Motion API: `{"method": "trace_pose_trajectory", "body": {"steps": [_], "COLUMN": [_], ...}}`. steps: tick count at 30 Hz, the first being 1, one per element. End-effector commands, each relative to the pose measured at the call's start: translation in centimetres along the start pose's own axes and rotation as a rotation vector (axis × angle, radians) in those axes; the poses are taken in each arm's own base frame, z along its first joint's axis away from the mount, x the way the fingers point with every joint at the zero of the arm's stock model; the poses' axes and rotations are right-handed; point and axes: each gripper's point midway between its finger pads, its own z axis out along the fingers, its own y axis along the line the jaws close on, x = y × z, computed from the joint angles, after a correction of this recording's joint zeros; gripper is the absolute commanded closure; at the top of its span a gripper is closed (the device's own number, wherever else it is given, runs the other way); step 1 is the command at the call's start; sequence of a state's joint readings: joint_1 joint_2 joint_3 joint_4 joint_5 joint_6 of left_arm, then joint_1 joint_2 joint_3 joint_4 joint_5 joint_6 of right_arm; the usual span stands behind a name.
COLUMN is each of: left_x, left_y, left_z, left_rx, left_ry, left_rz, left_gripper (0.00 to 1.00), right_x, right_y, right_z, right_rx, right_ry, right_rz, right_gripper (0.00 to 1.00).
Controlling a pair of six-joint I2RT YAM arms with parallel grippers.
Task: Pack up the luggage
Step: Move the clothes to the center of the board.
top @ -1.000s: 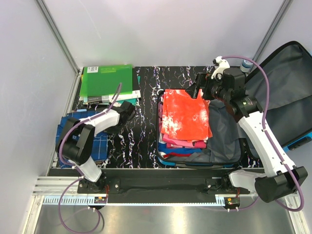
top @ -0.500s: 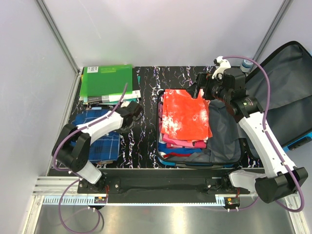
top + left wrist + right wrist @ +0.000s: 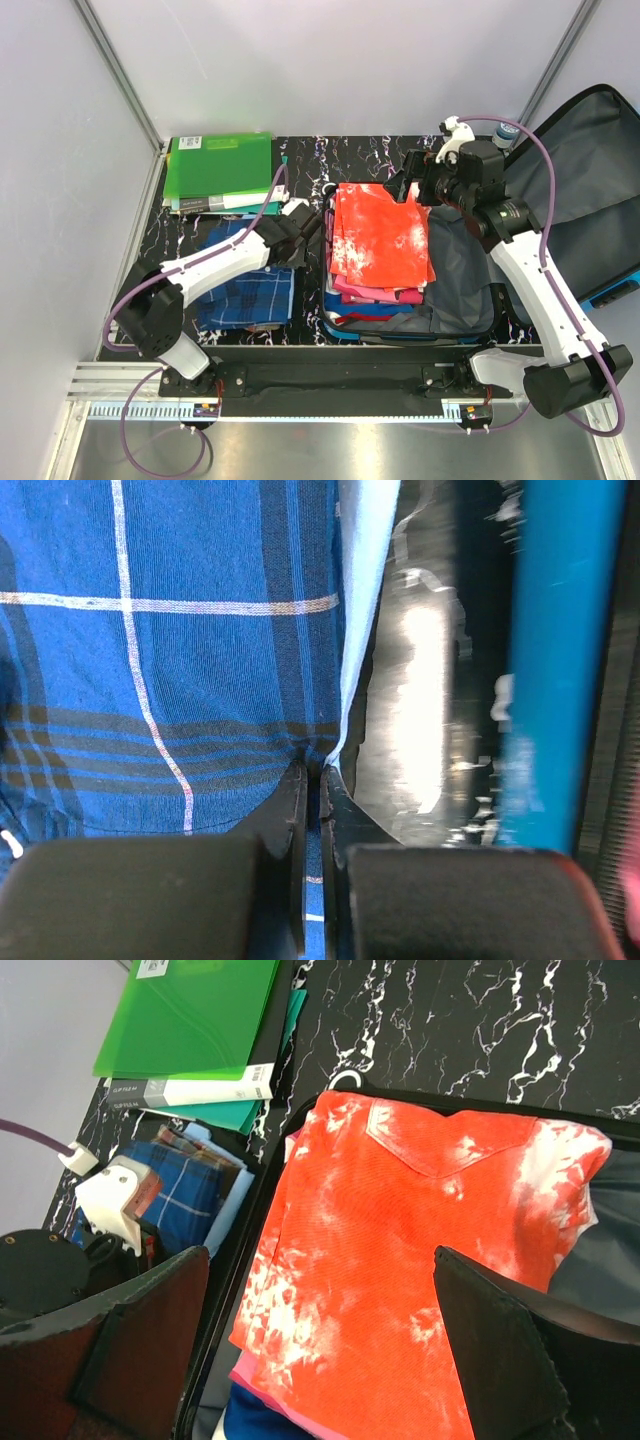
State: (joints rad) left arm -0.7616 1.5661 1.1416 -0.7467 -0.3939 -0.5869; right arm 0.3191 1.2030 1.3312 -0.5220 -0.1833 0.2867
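Observation:
The luggage (image 3: 465, 270) lies open right of centre, its lid (image 3: 590, 180) leaning back at the right. It holds a stack of folded clothes topped by an orange-red tie-dye shirt (image 3: 378, 235) (image 3: 400, 1220). My left gripper (image 3: 312, 228) (image 3: 311, 780) is shut on the edge of a blue plaid shirt (image 3: 245, 290) (image 3: 180, 660), right beside the luggage's blue left wall (image 3: 555, 660). The shirt trails behind it across the black marbled table. My right gripper (image 3: 400, 185) (image 3: 322, 1260) hovers wide open above the back of the orange shirt, holding nothing.
Green folders (image 3: 220, 165) (image 3: 190, 1010) are stacked at the back left corner. A bottle (image 3: 505, 132) stands behind the luggage near the lid. Grey walls close in the left side and the back.
My left gripper has pulled the blue plaid shirt rightward from the table's left side up to the luggage's left wall. The right arm has stayed where it was.

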Motion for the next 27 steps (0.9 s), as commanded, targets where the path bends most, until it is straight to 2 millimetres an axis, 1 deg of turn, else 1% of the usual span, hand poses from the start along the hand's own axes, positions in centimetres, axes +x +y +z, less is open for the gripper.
{"method": "trace_pose_trajectory", "body": {"steps": [1,2,4,5,6,7,8,9,10,11,12,13,14,15,16,17,18,19,20,21,22,23,24,25,27], "left_x": [-3.8,-4.1,-4.3,-4.9,-5.1,-5.1,-5.3,-5.7,-5.8,-6.0,-6.5,-6.7,-6.8,-6.9,-7.2,-7.2,-7.3,-7.5,-7.5,-7.5,-7.7,-7.6,-7.4,-7.5,-7.1], "left_y": [-3.2,-3.0,-2.5,-2.0,-1.6,-1.1,-0.3,0.3,1.2,1.6,2.3,2.8,3.6,4.1,4.8,5.5,6.1,7.1,7.7,8.2,8.9,9.2,9.5,10.0,10.6], "left_z": [-1.5,-1.9,-2.2,-2.9,-3.1,-3.2,-3.2,-4.1,-4.2,-4.7,-5.9,-6.3,-6.6,-7.0,-8.1,-8.2,-8.6,-9.5,-9.8,-10.2,-10.8,-11.0,-11.0,-11.2,-10.7], "left_rx": [0.138,0.141,0.144,0.156,0.159,0.161,0.161,0.176,0.173,0.177,0.192,0.195,0.204,0.213,0.233,0.251,0.258,0.264,0.261,0.259,0.268,0.271,0.269,0.268,0.255], "left_ry": [-0.101,-0.115,-0.126,-0.147,-0.154,-0.157,-0.156,-0.18,-0.183,-0.2,-0.238,-0.25,-0.257,-0.266,-0.295,-0.295,-0.305,-0.337,-0.347,-0.357,-0.378,-0.384,-0.388,-0.401,-0.399], "left_rz": [-0.086,-0.091,-0.1,-0.119,-0.128,-0.134,-0.149,-0.165,-0.176,-0.182,-0.196,-0.195,-0.212,-0.218,-0.226,-0.242,-0.246,-0.247,-0.247,-0.251,-0.252,-0.255,-0.25,-0.257,-0.243], "left_gripper": [0.86,0.72,0.49,0.39,0.25,0.2,0.17,0.14,0.13,0.12,0.11,0.1,0.09,0.08,0.07,0.06,0.05,0.05,0.03,0.03,0.02,0.01,0.01,0.01,0.01], "right_x": [0.8,1.3,1.7,2.2,2.5,2.6,3.2,3.5,3.7,4.5,5.6,6.0,7.1,8.4,8.8,10.0,10.9,11.9,13.6,14.1,15.2,16.9,17.4,18.9,20.0], "right_y": [1.1,1.6,2.2,2.9,3.4,3.7,4.6,5.3,5.9,6.7,8.5,9.7,10.4,12.3,13.3,13.9,14.9,16.3,16.8,17.7,18.6,18.7,19.0,19.1,19.5], "right_z": [-0.2,0.1,0.3,0.6,0.6,0.8,1.0,1.2,1.3,1.8,1.9,2.1,2.7,2.7,3.0,3.7,3.9,3.9,4.6,4.9,5.0,5.8,6.4,7.1,7.8], "right_rx": [-0.052,-0.086,-0.124,-0.159,-0.169,-0.173,-0.189,-0.197,-0.209,-0.222,-0.26,-0.29,-0.304,-0.345,-0.368,-0.374,-0.392,-0.423,-0.424,-0.45,-0.469,-0.459,-0.465,-0.454,-0.436], "right_ry": [0.031,0.058,0.084,0.11,0.119,0.119,0.134,0.14,0.143,0.163,0.192,0.198,0.227,0.259,0.26,0.291,0.313,0.333,0.38,0.385,0.412,0.455,0.462,0.494,0.514], "right_rz": [0.012,0.018,0.03,0.033,0.034,0.033,0.019,0.016,0.014,0.008,0.006,0.003,0.006,0.008,0.01,0.014,0.019,0.013,0.026,0.032,0.038,0.068,0.078,0.082,0.088], "right_gripper": [0.0,0.0,0.0,0.0,0.02,0.02,0.02,0.02,0.03,0.03,0.03,0.04,0.05,0.06,0.07,0.07,0.08,0.08,0.1,0.11,0.13,0.15,0.16,0.18,0.19]}}
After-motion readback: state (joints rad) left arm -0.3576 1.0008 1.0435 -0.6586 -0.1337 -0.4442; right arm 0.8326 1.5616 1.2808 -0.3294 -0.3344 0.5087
